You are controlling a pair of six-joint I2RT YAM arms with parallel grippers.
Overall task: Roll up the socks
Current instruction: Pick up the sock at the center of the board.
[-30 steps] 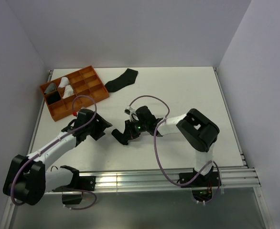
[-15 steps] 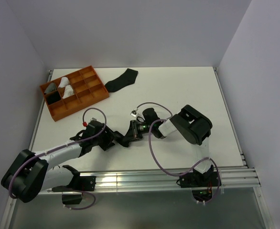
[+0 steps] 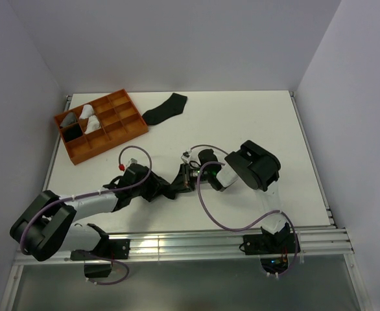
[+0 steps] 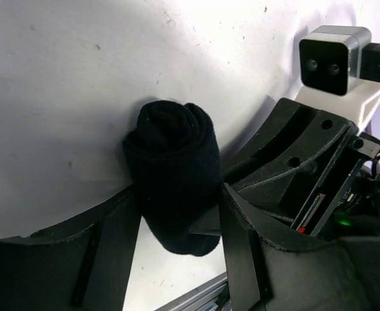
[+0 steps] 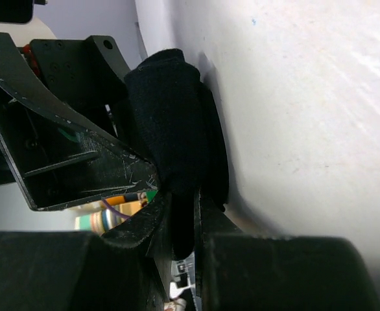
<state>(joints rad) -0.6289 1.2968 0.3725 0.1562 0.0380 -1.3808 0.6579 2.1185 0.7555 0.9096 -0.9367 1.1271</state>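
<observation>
A rolled black sock lies on the white table between my two grippers. My left gripper reaches it from the left. In the left wrist view its fingers stand on both sides of the roll and touch it. From the right, my right gripper meets the same roll. In the right wrist view its narrow jaws pinch a fold of the sock. A second black sock lies flat at the back of the table.
An orange compartment tray sits at the back left, with white, grey and black sock rolls in its left cells. A metal rail runs along the near table edge. Both arms' cables loop above the table.
My left arm has swung right to the roll, and its jaws have narrowed round it. The right gripper has kept its pinch and shifted slightly with the sock.
</observation>
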